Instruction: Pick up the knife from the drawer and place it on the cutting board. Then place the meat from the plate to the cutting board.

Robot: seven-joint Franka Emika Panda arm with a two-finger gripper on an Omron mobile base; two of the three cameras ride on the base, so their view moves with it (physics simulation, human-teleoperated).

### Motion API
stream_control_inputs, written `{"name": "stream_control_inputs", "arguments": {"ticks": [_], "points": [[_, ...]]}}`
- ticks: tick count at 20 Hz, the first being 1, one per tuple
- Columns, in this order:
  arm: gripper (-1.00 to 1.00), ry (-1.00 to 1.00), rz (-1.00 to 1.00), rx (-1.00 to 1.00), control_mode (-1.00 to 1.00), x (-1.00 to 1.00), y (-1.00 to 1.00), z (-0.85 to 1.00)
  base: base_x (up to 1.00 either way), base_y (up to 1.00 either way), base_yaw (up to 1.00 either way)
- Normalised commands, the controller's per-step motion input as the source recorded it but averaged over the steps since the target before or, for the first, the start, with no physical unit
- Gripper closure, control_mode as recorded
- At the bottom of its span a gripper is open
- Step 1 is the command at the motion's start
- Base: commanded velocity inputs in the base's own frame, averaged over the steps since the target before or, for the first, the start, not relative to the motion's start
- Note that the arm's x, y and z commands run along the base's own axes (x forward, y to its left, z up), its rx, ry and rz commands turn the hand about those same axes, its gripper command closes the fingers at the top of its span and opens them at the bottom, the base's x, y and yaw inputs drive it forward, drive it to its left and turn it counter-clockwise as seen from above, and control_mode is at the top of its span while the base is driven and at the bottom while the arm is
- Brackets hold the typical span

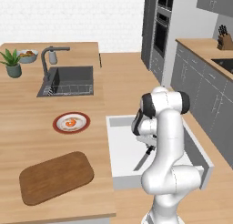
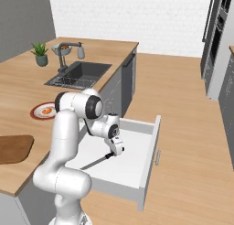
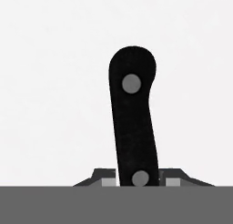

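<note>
**Black handle between the fingers, knife low in the drawer**

Black and riveted, the knife handle runs up the middle of the hand view, its near end between the two fingertips, with a slight gap at its left side; the gripper looks not yet closed on it. From the right base view, the gripper is down inside the open drawer, and the slim blade slants away from it toward the robot, tip near the white floor. I judge the first step is in hand: the knife is between the fingers but not yet gripped.

Next, the knife must be gripped and rise clear of the drawer wall, then swing over to the board, which lies on the counter just beside the drawer. The plate sits beyond the board, with the meat on it, untouched.

The hand view best shows the fingers around the handle. The left base view has the whole board, where the right one cuts it off, but there the arm hides much of the gripper.
</note>
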Motion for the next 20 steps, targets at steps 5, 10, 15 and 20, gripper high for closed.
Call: {"name": "stream_control_inputs", "arguments": {"ticks": [5, 10, 15, 20], "points": [[1.0, -0.11, 0.0, 0.01, -1.0, -0.14, -0.38, -0.21, 0.0, 0.0, 0.0], [1.0, -0.39, -0.13, 0.2, -1.0, -0.09, -0.17, 0.75, 0.0, 0.0, 0.0], [1.0, -0.19, -0.17, 0.05, -1.0, -0.05, -0.21, 1.0, 0.0, 0.0, 0.0], [1.0, -0.13, -0.17, 0.02, -1.0, -0.23, -0.47, 1.0, 0.0, 0.0, 0.0]]}}
